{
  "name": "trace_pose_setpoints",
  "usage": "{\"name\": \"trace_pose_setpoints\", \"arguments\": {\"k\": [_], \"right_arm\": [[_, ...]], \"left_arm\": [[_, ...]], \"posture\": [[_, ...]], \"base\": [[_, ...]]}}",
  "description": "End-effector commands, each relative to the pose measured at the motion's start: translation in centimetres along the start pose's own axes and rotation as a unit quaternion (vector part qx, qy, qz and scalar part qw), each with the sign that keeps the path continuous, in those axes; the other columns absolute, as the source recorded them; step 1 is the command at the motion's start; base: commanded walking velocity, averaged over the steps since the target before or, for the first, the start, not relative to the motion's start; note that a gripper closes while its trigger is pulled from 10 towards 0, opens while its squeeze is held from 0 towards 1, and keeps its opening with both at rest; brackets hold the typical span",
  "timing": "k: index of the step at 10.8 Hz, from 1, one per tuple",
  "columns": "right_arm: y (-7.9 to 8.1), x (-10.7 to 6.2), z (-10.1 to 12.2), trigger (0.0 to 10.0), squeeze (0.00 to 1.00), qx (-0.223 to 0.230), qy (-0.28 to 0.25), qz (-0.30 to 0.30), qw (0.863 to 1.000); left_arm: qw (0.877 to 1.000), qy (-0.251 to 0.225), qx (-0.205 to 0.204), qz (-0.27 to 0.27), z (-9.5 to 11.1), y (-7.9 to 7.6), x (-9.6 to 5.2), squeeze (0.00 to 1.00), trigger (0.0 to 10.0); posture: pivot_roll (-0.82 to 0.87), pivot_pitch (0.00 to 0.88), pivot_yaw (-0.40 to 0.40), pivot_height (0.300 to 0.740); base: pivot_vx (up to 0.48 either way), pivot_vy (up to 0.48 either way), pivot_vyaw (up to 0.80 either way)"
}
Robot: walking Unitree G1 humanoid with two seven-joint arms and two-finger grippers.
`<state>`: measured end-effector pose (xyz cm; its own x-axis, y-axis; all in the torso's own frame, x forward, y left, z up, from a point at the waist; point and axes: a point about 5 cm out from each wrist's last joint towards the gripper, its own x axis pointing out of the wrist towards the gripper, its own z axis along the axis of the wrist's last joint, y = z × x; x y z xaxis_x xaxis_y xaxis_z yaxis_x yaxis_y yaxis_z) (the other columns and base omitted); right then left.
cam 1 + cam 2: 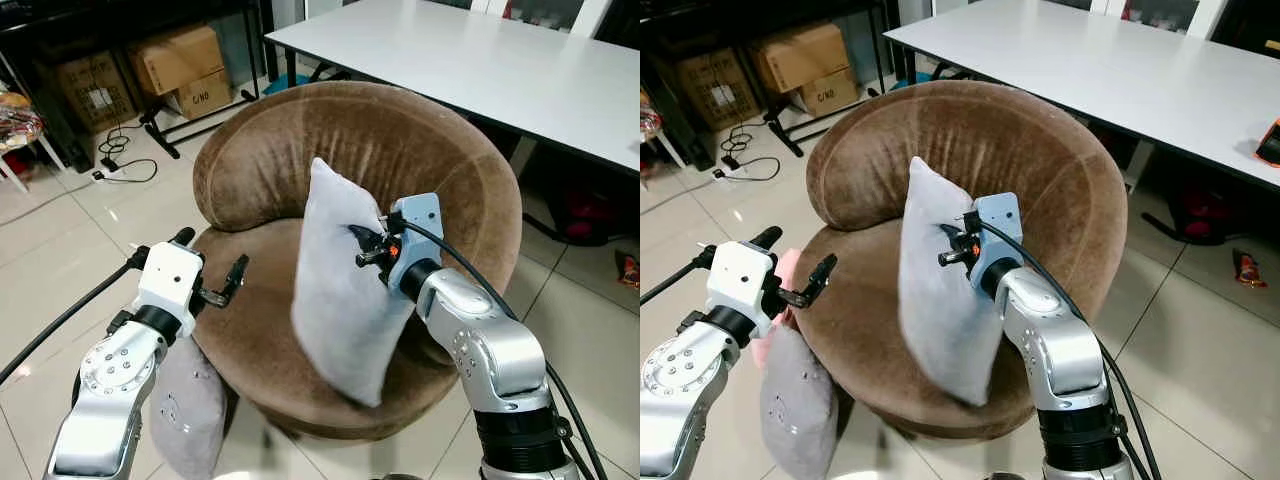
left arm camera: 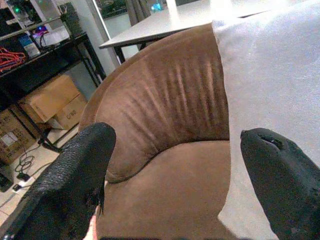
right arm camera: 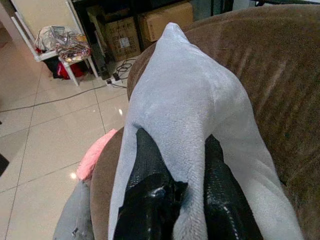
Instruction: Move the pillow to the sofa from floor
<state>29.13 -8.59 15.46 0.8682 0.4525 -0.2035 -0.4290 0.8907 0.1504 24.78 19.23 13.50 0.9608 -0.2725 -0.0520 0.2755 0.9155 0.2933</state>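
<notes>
A pale grey pillow (image 1: 340, 290) stands upright on its lower corner on the seat of the round brown velvet sofa (image 1: 300, 150). My right gripper (image 1: 368, 245) is shut on the pillow's right edge near the top; in the right wrist view a fold of the pillow (image 3: 185, 90) is pinched between the two black fingers (image 3: 150, 185). My left gripper (image 1: 212, 251) hangs open at the sofa's left rim, a little left of the pillow and apart from it. The left wrist view looks between its fingers (image 2: 75, 175) at the sofa back (image 2: 165, 100) and the pillow (image 2: 270, 75).
A second grey pillow (image 1: 188, 410) leans on the floor against the sofa's left side, with a pink cloth (image 1: 780, 275) above it. A white table (image 1: 480, 60) stands behind and right of the sofa. Cardboard boxes (image 1: 180, 60) and cables (image 1: 120, 160) lie at the back left.
</notes>
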Motion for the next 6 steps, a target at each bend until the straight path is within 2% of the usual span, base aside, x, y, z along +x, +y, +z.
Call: {"name": "trace_pose_setpoints", "arguments": {"k": [1,6], "right_arm": [[0.50,0.02,1.25,10.0,0.00,-0.012,-0.033,0.015,0.999],[0.76,0.07,1.08,10.0,0.00,-0.021,-0.029,0.021,0.999]], "left_arm": [[1.000,0.000,0.001,0.004,-0.07,0.35,0.02,0.58,10.0],[1.000,0.000,-0.001,-0.001,-0.10,0.31,0.02,0.58,10.0]], "posture": [[-0.08,0.000,0.051,0.740],[-0.08,0.000,0.052,0.740]], "base": [[0.274,0.000,0.00],[0.322,0.000,0.00]]}}
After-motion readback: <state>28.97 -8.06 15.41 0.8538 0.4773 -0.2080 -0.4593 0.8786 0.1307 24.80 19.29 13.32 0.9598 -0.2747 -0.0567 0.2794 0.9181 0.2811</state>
